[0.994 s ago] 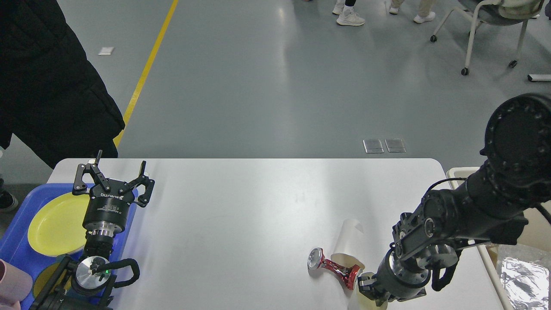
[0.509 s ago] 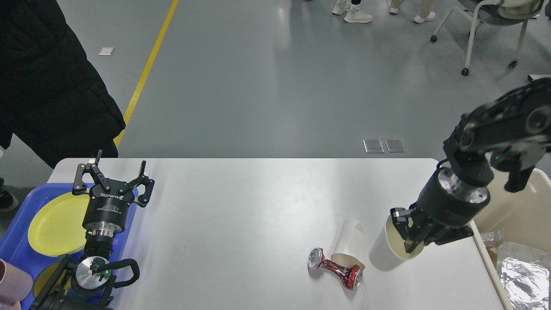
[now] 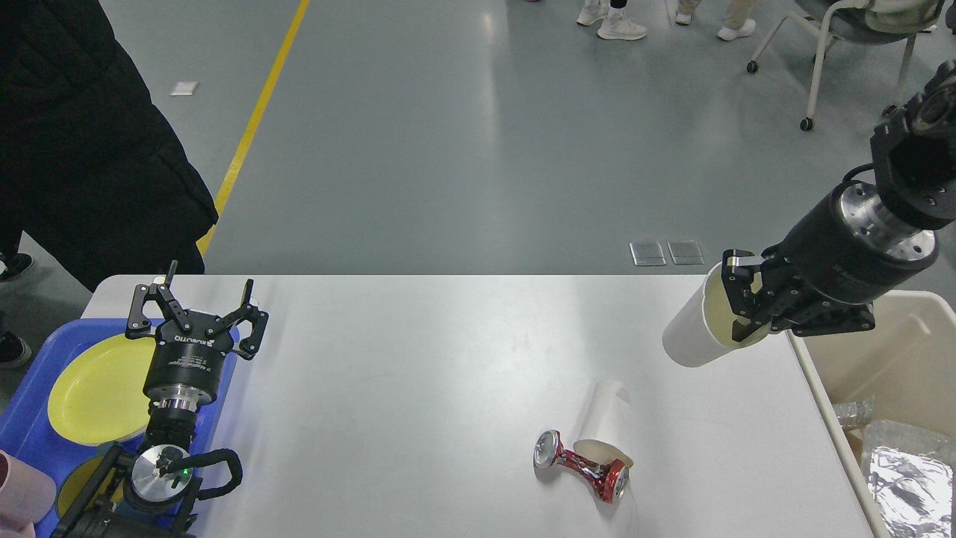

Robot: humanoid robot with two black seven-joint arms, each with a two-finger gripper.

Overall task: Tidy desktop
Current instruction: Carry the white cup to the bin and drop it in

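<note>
**Paper cup held aloft over the desktop's right side**

The desktop [image 3: 418, 373], a white tabletop with rounded corners, fills the lower half of the head view and serves as the landmark here. Beyond its far edge lies grey floor with a yellow line [image 3: 254, 119], and a person in a black coat [image 3: 82, 134] stands off the desktop's far-left corner.

Against the desktop's left edge sits a blue tray [image 3: 30, 418] carrying a yellow plate [image 3: 97, 388]. Against the desktop's right edge sits a beige bin [image 3: 889, 359] with crumpled foil and clear plastic inside.

The right arm reaches in over the desktop's right side. The right gripper [image 3: 747, 310] is clamped on the rim of a white paper cup [image 3: 691, 336], one finger inside the mouth and one outside; the cup is tilted and clear of the desktop, just beside the bin.

The left gripper [image 3: 196, 306] hangs over the desktop's left edge, above the tray's rim, its fingers spread apart and holding nothing.

Near the desktop's front edge, right of centre, a second white paper cup [image 3: 606, 415] lies on its side. A crushed red can [image 3: 579, 463] lies touching that cup's open end.
</note>
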